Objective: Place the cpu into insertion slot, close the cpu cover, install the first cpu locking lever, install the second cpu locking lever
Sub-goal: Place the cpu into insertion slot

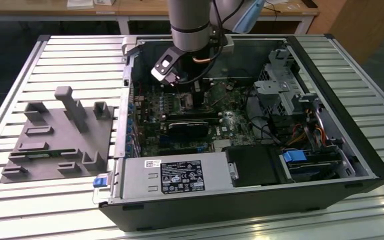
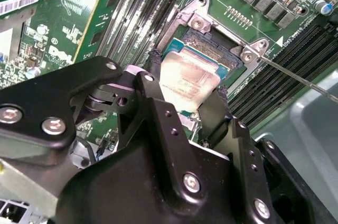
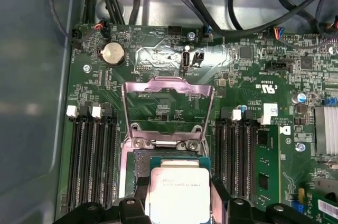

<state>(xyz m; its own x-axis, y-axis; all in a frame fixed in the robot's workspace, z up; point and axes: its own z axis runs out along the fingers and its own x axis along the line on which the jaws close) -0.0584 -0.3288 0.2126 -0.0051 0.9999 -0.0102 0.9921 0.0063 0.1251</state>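
Note:
My gripper [image 2: 187, 87] is shut on the cpu [image 2: 191, 78], a black finger [image 2: 153, 71] on each of two opposite edges. The silver-topped cpu [image 3: 177, 189] sits directly over the insertion slot [image 2: 214, 49], whose dark frame [image 3: 141, 165] shows past the chip's far edge. I cannot tell whether the chip rests in the slot. The cpu cover [image 3: 168, 85] stands swung open behind the slot, its square window showing the board. A thin locking lever [image 2: 301, 80] sticks out beside the slot. In the exterior view the gripper [image 1: 188, 102] is low inside the open computer case [image 1: 372, 150].
Black memory slots [image 3: 95, 155] flank the socket on both sides. Bundled cables [image 3: 253, 2] run along the case wall beyond the cover. A drive cage [image 1: 282, 85] and power supply [image 1: 178, 177] crowd the case. A grey fixture [image 1: 58, 135] lies on the table at the exterior view's left.

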